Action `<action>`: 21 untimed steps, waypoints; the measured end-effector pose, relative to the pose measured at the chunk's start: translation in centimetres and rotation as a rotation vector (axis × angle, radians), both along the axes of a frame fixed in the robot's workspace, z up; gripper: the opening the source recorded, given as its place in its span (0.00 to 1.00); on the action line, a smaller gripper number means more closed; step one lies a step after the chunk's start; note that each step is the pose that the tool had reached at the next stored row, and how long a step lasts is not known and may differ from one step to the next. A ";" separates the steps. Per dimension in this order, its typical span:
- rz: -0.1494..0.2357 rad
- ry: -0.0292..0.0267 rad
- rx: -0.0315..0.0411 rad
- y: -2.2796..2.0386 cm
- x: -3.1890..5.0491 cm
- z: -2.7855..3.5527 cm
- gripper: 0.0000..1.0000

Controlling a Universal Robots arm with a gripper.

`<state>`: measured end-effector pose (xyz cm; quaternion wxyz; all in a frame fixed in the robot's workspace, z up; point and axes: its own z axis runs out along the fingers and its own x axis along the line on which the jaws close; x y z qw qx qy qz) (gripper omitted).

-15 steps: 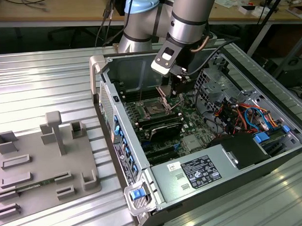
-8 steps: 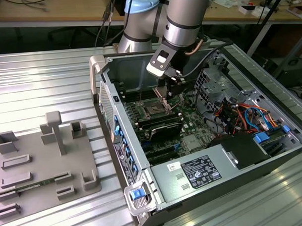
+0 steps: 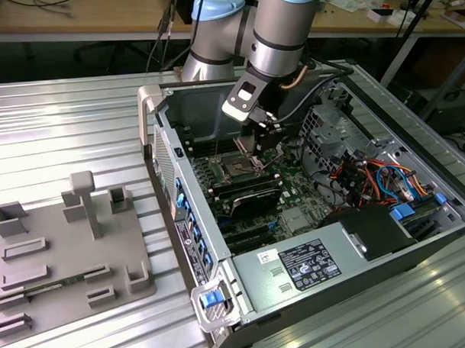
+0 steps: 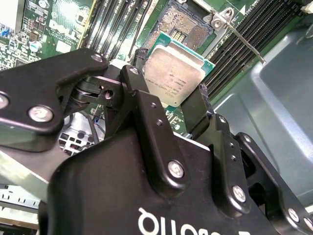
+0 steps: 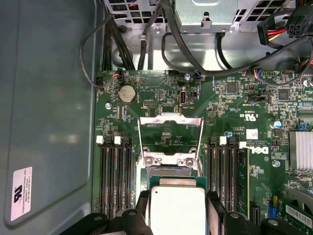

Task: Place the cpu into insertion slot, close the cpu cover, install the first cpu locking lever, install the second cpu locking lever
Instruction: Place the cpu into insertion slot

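open case (image 3: pixel 207 106) on a ribbed metal table (image 3: pixel 62 119), workbenches (image 3: pixel 74 23) behind. the gripper (image 4: pixel 168 83) is clamped on the cpu (image 4: pixel 176 68) by two opposite edges, just above the slot (image 4: pixel 182 23). the cpu's silver top faces away from the board (image 5: pixel 234 107); it is rectangular, a little longer one way than the other. cover (image 5: pixel 168 159) open.

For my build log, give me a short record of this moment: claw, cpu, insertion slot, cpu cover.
claw: shut on the cpu, fingers on two opposite edges
cpu: held clear of the insertion slot, metal top facing both wrist views, not yet seated
insertion slot: open, contacts bare
cpu cover: swung open, off the slot
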<state>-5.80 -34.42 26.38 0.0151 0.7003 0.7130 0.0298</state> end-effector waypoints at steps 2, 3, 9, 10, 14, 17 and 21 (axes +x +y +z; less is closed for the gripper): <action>0.000 0.0000 -0.0001 0.00 0.00 -0.01 0.55; 0.000 0.0000 0.0000 0.00 0.00 -0.01 0.55; 0.000 0.0000 0.0000 0.00 0.00 -0.02 0.55; 0.000 0.0000 0.0000 0.00 0.00 -0.02 0.55; -0.001 -0.0001 0.0000 0.13 -0.40 -1.02 0.55; -0.004 0.0004 0.0007 0.15 -0.55 -2.22 0.55; 0.009 0.0008 0.0012 0.15 -0.55 -2.66 0.55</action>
